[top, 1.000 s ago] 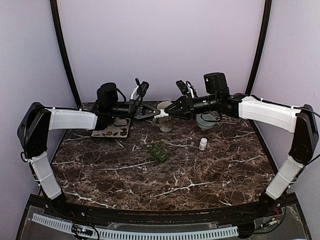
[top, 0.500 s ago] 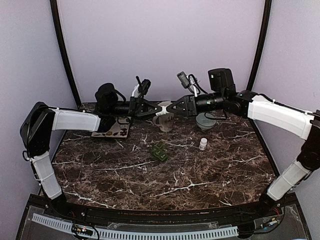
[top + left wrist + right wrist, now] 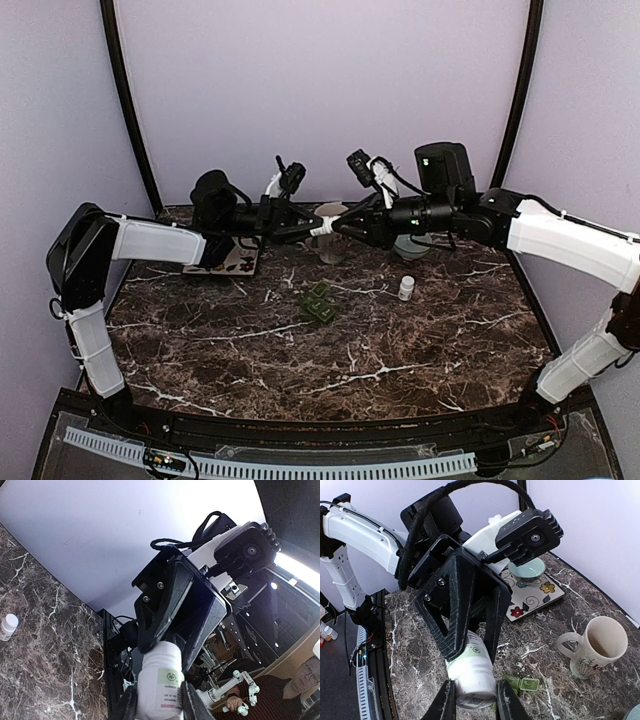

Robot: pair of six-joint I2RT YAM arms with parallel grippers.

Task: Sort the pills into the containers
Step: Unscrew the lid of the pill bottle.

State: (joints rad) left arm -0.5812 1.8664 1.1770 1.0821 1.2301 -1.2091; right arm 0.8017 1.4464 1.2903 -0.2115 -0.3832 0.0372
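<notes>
From above, your left gripper (image 3: pixel 306 226) and right gripper (image 3: pixel 338 227) meet nose to nose over the mug (image 3: pixel 330 248), with the pill bottle (image 3: pixel 322 226) barely visible between them. The wrist views settle it — each gripper's fingers are clamped on that bottle, held in the air. The right wrist view, unlike the left, shows the green pill box (image 3: pixel 522 684) on the marble below.

A robot lab booth: plain lilac walls (image 3: pixel 320 90) and black poles (image 3: pixel 125 100) enclose a marble-patterned surface (image 3: pixel 300 350) – two robot arms (image 3: pixel 150 240) bolted at its near edge – with a cable strip (image 3: pixel 300 468) below.
</notes>
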